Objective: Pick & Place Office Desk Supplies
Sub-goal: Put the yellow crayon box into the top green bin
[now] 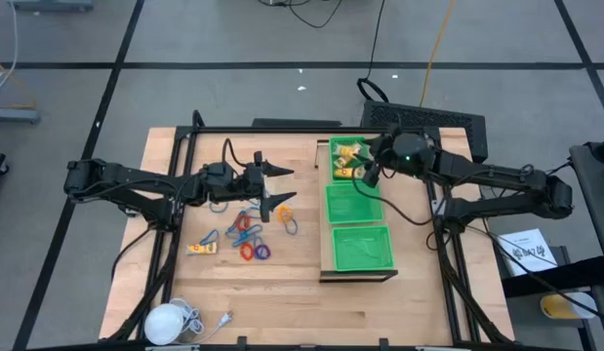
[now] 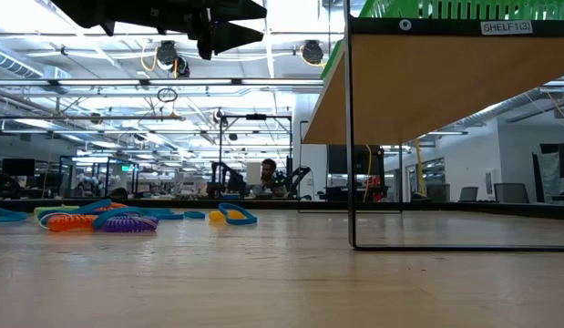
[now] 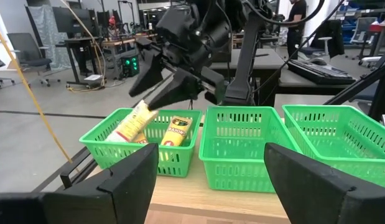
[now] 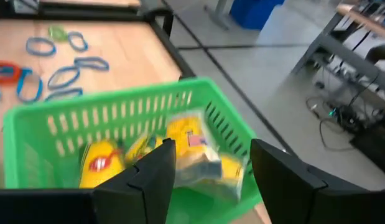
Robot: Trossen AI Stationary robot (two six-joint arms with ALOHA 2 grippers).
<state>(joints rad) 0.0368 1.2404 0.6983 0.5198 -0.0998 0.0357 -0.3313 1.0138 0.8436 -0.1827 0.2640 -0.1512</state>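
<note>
Green baskets [image 1: 360,207] sit in a row on my shelf; yellow packets [image 4: 186,146] fill the far one, under my right gripper [image 1: 370,175], jaws parted, empty. Left gripper [image 1: 282,190] hangs open, holding nothing, over coloured rings [image 1: 251,234].

Three green mesh baskets [image 1: 359,206] stand in a row on a wooden shelf [image 1: 325,219] at the right side of the wooden surface [image 1: 282,292]. A white round object with a cord [image 1: 168,322] lies near the front left corner. Behind the surface, a black keyboard [image 1: 425,121] rests on the floor.
</note>
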